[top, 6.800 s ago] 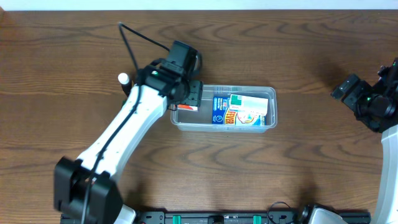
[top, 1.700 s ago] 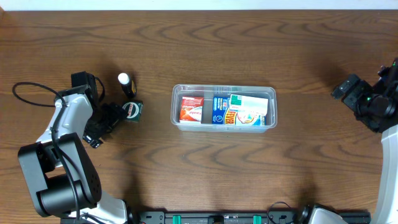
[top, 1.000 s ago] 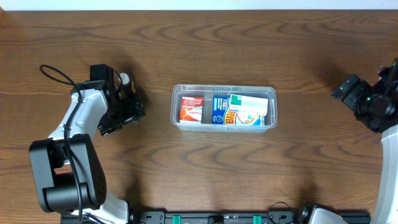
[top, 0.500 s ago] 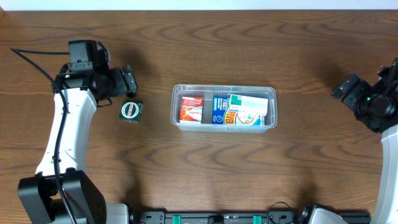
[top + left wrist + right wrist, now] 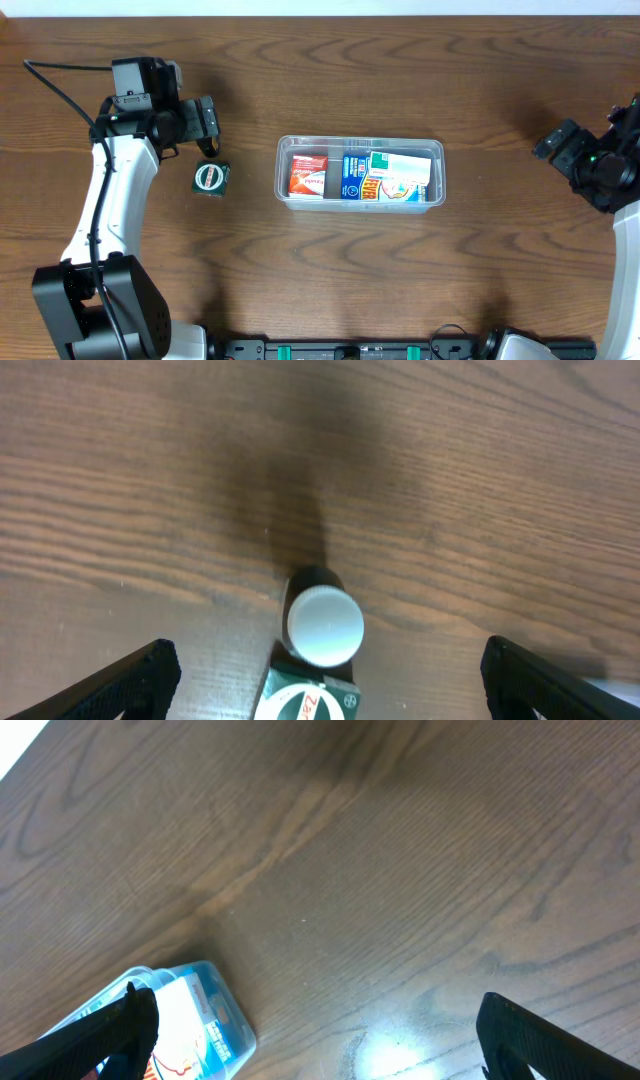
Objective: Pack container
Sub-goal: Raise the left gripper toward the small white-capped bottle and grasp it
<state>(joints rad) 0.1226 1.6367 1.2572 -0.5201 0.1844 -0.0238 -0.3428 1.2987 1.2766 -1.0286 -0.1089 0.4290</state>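
The clear plastic container point(image 5: 360, 145) sits mid-table and holds a red box point(image 5: 308, 175), a blue box point(image 5: 354, 177) and a white-and-teal box point(image 5: 402, 177). My left gripper point(image 5: 207, 128) is open and empty, hovering left of the container. In the left wrist view, my open left gripper point(image 5: 327, 675) frames a dark bottle with a white cap point(image 5: 324, 625), standing upright, with a green box point(image 5: 305, 702) beside it. The green box point(image 5: 210, 178) lies on the table below the gripper. My right gripper point(image 5: 562, 150) is open and empty at the far right.
The container's near corner point(image 5: 190, 1010) shows at the lower left of the right wrist view, with my open right gripper point(image 5: 320, 1030) over bare wood. The left arm's black cable point(image 5: 60, 85) loops over the table's left side.
The left arm left the container, with the red box now inside it, and swung to the left side. In the last second it moved up off the green box to above the bottle.
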